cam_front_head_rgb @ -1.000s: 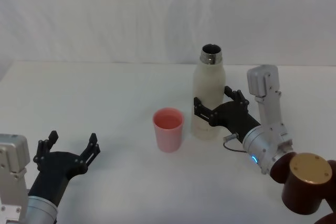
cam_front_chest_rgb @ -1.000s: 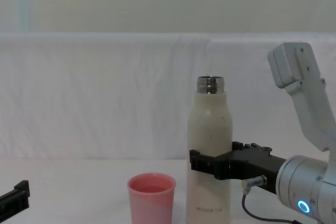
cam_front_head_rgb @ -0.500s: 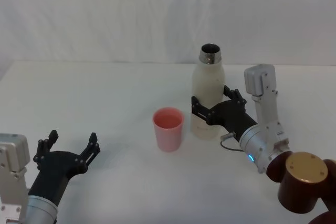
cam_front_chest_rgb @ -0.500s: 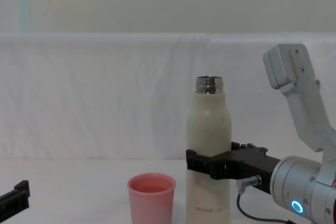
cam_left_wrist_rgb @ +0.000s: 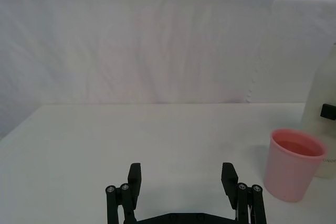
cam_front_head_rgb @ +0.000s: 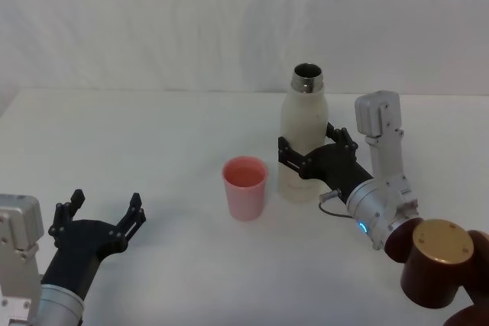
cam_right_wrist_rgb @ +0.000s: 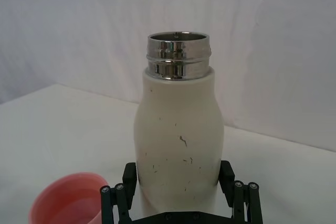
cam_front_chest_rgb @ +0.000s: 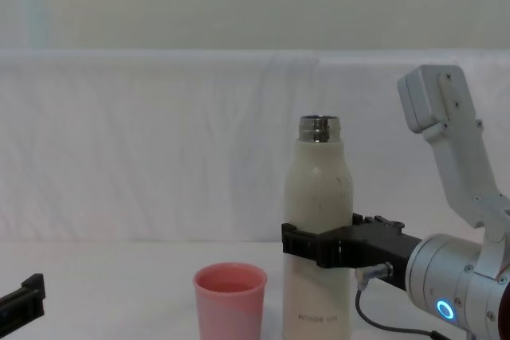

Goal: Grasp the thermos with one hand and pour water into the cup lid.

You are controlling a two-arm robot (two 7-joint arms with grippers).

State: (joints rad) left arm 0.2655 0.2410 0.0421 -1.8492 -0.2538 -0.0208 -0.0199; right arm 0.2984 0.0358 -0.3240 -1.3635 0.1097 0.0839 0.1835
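Thermos (cam_front_head_rgb: 303,137) upright, between right gripper's open jaws — cup lid (cam_front_head_rgb: 244,188) just beside; left gripper (cam_front_head_rgb: 99,217) spread, empty.

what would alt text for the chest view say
The right gripper reaches in from the right with its jaws around the middle of the upright thermos. The cup lid stands just left of it.

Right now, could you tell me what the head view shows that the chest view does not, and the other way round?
Head view alone: the whole left gripper, open and parked low on the robot's left, and the dark opening of the thermos from above. Chest view alone: grey lettering near the thermos's base. Both: the right gripper with a finger on each side of the upright thermos, and the cup lid beside it, apart.
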